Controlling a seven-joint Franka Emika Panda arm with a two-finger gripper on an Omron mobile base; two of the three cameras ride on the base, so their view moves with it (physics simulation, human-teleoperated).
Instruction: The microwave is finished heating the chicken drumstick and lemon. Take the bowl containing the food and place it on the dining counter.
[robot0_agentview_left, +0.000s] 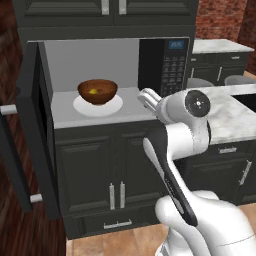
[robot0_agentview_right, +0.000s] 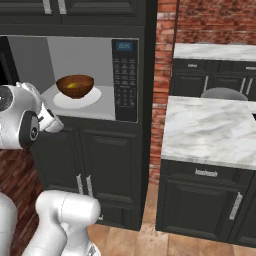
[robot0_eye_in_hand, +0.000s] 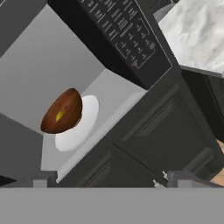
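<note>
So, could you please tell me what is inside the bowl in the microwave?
Inside the bowl a yellow lemon shows. The drumstick cannot be made out; the bowl's wall hides the rest. The bowl sits on a white plate.

Microwave (robot0_agentview_right: 75, 75) button panel (robot0_agentview_right: 124, 85): small blue display (robot0_agentview_right: 124, 46) with pale digits, too blurred to read; rows of white key markings below, illegible in all views; no other text legible
</note>
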